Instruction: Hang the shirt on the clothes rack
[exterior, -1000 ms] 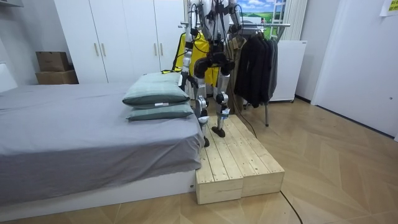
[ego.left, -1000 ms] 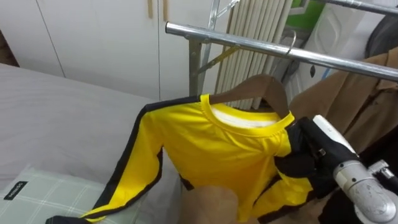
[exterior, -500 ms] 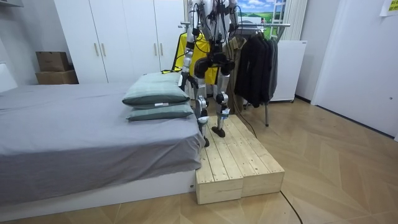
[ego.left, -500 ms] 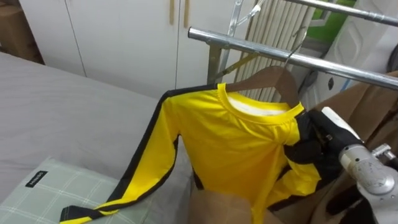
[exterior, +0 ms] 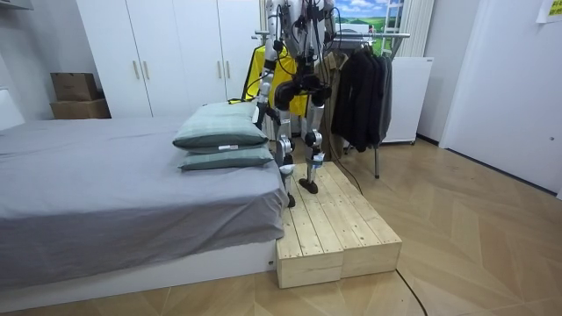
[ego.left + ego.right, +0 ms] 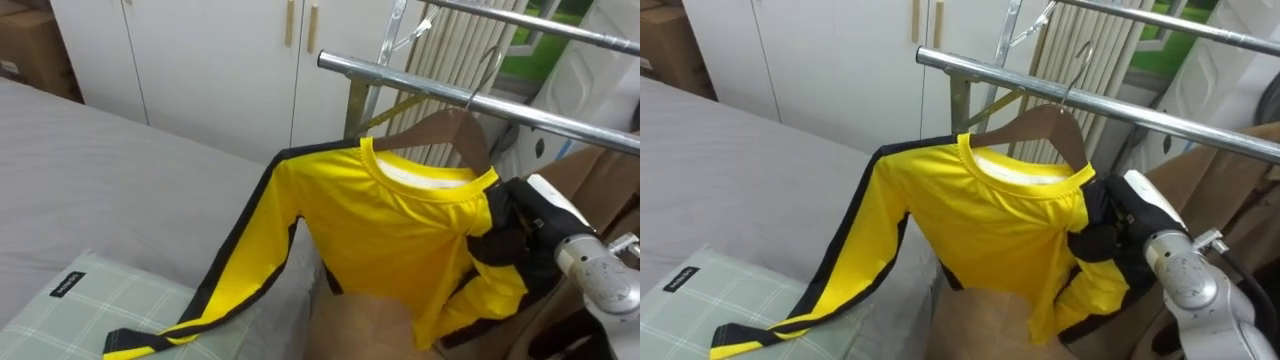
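There is a small black label (image 6: 68, 286) at the left edge of the checked green pillow (image 6: 100, 315), and its lettering is too small to make out. In the room view there are two such pillows (image 5: 219, 132), stacked at the corner of the bed (image 5: 105, 193), and the upper one carries a white tag that is just as unreadable.

One yellow shirt (image 6: 400, 240) with black side stripes sits on one wooden hanger (image 6: 452, 135). The hanger's wire hook reaches over the nearer of two metal rails (image 6: 420, 82), close to the rail's left end. One long sleeve trails down, and its cuff lies on the pillow.

The right hand (image 6: 518, 228) is against the shirt's right shoulder. Its dark shape merges with the black trim, but the hand grips the shirt.

One brown coat (image 6: 600, 165) hangs just beside it.

The robot stands at the far end of a wooden platform (image 5: 338, 230), facing the rack. Two cardboard boxes (image 5: 75, 92) sit by the wardrobe.
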### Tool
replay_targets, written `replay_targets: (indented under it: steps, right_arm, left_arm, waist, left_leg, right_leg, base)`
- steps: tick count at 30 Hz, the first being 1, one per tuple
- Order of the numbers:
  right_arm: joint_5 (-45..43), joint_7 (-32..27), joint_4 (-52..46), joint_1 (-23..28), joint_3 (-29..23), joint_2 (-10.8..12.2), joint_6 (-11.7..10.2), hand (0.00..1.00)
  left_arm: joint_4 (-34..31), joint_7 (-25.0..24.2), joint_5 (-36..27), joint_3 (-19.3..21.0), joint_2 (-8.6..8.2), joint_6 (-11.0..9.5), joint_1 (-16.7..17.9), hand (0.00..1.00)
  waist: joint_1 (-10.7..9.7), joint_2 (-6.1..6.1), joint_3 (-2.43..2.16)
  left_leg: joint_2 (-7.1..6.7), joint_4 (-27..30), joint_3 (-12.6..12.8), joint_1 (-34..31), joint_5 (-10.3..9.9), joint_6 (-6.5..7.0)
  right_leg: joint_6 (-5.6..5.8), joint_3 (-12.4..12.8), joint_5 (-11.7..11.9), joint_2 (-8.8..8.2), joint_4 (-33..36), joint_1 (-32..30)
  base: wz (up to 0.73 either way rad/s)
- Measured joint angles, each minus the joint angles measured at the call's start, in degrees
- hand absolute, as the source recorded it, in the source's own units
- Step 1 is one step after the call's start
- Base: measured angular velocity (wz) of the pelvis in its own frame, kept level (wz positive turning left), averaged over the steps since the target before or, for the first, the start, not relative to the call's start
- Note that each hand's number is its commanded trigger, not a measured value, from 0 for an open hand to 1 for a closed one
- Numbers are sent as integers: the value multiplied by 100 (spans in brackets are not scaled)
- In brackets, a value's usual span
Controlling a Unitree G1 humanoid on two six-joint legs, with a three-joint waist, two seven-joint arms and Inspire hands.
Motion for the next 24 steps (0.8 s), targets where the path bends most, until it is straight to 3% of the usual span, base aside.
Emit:
replay_targets:
  steps: [13, 19, 24]
  right_arm:
    - [430, -6, 492, 82, 25, 29, -180, 100]
    - [494, -239, 958, 193, 19, 265, -341, 100]
    - [714, -331, 977, 252, 0, 275, -428, 100]
  left_arm:
    - [-7, 1, 0, 46, 5, -7, -6, 0]
    - [-5, 1, -6, 41, 1, -24, -10, 0]
    - [-2, 1, -6, 39, -4, -25, -5, 0]
  waist:
    - [-37, 22, 30]
    - [-59, 70, 63]
    - [-139, 131, 69]
  left_leg:
    - [-2, 7, -20, -19, 0, 0]
    - [2, 3, -9, -27, -1, 0]
    - [5, -5, -31, -43, -3, -1]
  right_leg:
    - [5, 66, -9, 17, -2, -11]
    - [8, 102, -11, 31, -11, -18]
    - [7, 73, -9, 27, -34, -7]
  base:
    - [0]
    - [0]
    - [2]
